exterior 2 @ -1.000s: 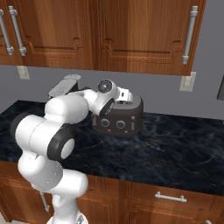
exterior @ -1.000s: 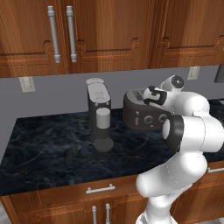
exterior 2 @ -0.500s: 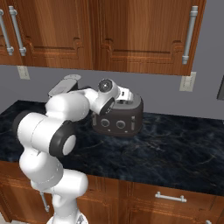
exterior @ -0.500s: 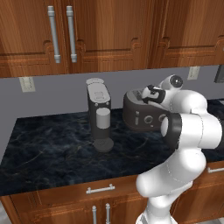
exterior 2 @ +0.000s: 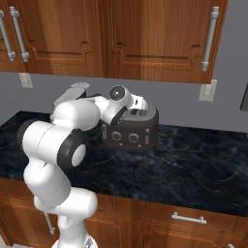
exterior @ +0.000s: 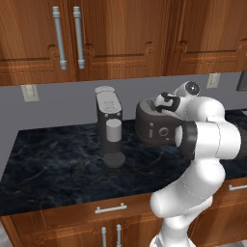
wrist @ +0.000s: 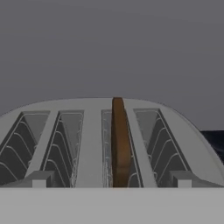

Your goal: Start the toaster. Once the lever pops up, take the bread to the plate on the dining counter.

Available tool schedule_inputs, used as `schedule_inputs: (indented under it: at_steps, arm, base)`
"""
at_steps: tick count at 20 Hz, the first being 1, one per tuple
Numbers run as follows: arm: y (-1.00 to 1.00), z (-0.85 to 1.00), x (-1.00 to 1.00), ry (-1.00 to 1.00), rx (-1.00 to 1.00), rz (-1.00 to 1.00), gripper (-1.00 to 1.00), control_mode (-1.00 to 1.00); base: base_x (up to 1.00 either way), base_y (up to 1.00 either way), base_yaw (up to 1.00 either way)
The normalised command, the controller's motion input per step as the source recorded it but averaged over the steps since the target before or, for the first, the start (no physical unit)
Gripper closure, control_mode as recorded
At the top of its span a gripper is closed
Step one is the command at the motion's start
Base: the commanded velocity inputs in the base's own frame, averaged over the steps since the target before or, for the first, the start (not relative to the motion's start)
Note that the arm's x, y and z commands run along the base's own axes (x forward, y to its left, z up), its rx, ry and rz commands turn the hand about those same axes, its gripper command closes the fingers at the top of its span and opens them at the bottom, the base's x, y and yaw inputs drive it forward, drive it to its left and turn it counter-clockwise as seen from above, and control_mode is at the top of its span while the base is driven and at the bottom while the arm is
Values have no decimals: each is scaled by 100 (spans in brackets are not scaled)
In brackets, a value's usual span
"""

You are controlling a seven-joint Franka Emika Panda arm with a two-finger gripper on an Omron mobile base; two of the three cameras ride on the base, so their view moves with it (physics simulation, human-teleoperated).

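The dark grey toaster (exterior: pixel 153 129) (exterior 2: pixel 131 134) stands at the back of the black marbled counter (exterior: pixel 58 169). In the hand view its slotted top (wrist: pixel 92 144) is close below me. The brown bread (wrist: pixel 119 144) stands on edge in one of the middle slots. My gripper (exterior: pixel 165 102) (exterior 2: pixel 140 107) (wrist: pixel 110 180) hovers just over the toaster's top. It is open, with its fingertips (wrist: pixel 39 179) wide apart on either side of the bread's slot and nothing between them. The plate and the dining counter are out of view.
A taller grey coffee machine (exterior: pixel 109 126) stands left of the toaster. Wooden wall cabinets (exterior: pixel 120 34) hang above, and the grey wall with outlets (exterior 2: pixel 208 90) is close behind. Drawers with silver handles (exterior 2: pixel 189 219) sit below the counter.
The hand has crept slightly leftward over the toaster top in the left base view. The jaws stay open, and the toaster and the bread have not moved.
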Motion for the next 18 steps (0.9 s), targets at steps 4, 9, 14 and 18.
schedule_inputs:
  at_steps: [4, 9, 14, 18]
  arm:
    - [0, 0, 1, 0, 0, 0, -100, -100]
    - [0, 0, 0, 0, 0, 0, -100, -100]
    - [0, 0, 10, 0, 1, 0, -100, -100]
    - [-5, 0, 14, 0, 2, 0, -100, -100]
  base:
    - [0, 0, 0]
    - [0, 0, 0]
    - [0, 0, 0]
    - [0, 0, 0]
